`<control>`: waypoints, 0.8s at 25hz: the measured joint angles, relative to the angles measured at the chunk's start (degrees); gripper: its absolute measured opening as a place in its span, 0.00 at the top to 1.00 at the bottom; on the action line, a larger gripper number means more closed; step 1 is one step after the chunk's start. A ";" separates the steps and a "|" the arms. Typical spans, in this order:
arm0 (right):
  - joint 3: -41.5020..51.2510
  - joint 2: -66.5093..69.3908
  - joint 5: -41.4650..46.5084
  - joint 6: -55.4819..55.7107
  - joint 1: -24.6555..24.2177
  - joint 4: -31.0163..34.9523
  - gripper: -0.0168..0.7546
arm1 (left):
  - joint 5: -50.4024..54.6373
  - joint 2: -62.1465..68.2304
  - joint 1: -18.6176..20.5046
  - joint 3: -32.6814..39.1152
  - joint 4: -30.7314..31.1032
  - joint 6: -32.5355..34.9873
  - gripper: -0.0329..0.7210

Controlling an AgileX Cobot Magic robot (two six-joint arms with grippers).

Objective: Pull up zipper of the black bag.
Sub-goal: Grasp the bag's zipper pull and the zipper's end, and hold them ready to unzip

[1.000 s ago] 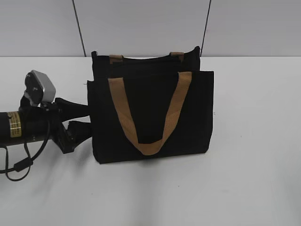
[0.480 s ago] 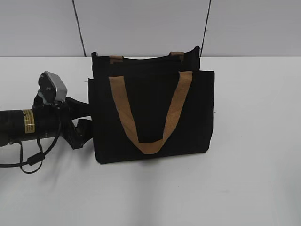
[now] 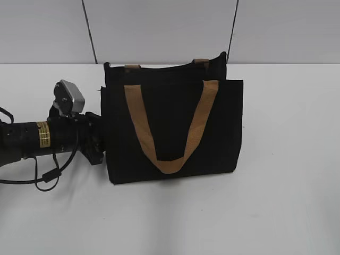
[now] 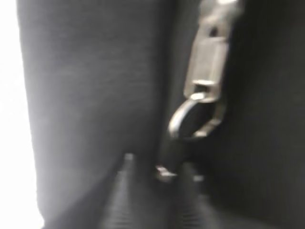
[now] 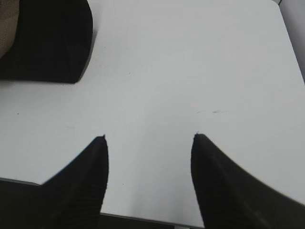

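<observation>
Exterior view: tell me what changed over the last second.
The left arm slid rightward until its gripper end met the left side of the bag; the left wrist view shows the silver zipper pull close up, but a grasp cannot be confirmed. The bag shifted only slightly. Its front strap hangs as before, and the right gripper is open over the table.

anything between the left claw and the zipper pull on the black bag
Nothing visible. In the left wrist view the silver zipper pull hangs right ahead, against the black bag, with no object in front of it. The left claw is at the bag's left side. The tan strap lies on the front panel, out of the way.
</observation>
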 joint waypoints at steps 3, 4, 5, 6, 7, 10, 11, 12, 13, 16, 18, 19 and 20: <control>0.00 0.00 0.00 0.00 0.00 0.00 0.42 | -0.19 0.27 -0.85 -0.04 -0.05 0.00 0.64; 0.00 0.00 0.00 0.00 0.00 0.00 0.42 | -0.33 0.27 -1.01 -0.04 -0.05 0.00 0.68; 0.00 0.00 0.00 0.00 0.00 0.00 0.42 | -0.48 0.27 -1.19 -0.06 -0.05 0.00 0.73; 0.00 0.00 0.00 0.00 0.00 0.00 0.42 | -0.68 0.33 -1.26 -0.06 -0.05 0.00 0.78; 0.00 0.00 0.00 0.00 0.00 0.00 0.42 | -0.90 0.33 -1.26 -0.12 -0.05 0.00 0.83; 0.00 0.00 0.00 0.00 0.00 0.00 0.42 | -0.91 -0.04 -1.26 0.32 -0.05 -1.18 0.86; 0.00 0.00 0.00 0.00 0.00 0.00 0.42 | -0.86 -0.48 -1.26 0.59 -0.05 -2.53 0.86; 0.00 0.00 0.00 0.00 0.00 0.00 0.42 | -0.62 -1.26 -1.26 1.04 -0.05 -4.26 0.86; 0.00 0.00 0.00 0.00 0.00 0.00 0.42 | -0.49 -2.18 -1.15 1.48 0.00 -5.68 0.86; 0.00 0.00 0.00 0.00 0.00 0.00 0.42 | 0.57 -5.36 -0.69 2.77 0.37 -9.97 0.87; 0.00 0.00 0.00 0.00 0.00 0.00 0.42 | 1.13 -8.01 -0.40 3.92 0.37 -12.24 0.87; 0.00 0.00 0.00 0.00 0.00 0.00 0.42 | 1.24 -9.23 -0.20 4.56 0.31 -12.93 0.87; 0.00 0.00 0.00 0.00 0.00 0.00 0.42 | 1.55 -10.81 0.03 5.45 0.31 -13.63 0.87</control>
